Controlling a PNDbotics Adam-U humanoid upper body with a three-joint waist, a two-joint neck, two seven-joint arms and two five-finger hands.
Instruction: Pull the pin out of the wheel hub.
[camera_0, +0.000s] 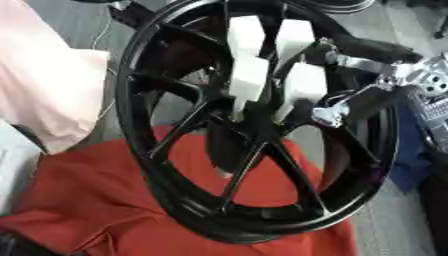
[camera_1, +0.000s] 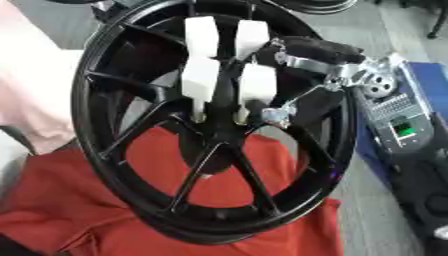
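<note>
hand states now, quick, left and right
Left hand: not in view.
Right hand: reaching to the wheel hub; cannot tell whether it is open or shut, or holds the pin.

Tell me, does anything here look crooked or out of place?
The black wheel hub lies flat on a rumpled red cloth. The right hand, silver-fingered, reaches over its centre. Nothing looks broken or spilled.
</note>
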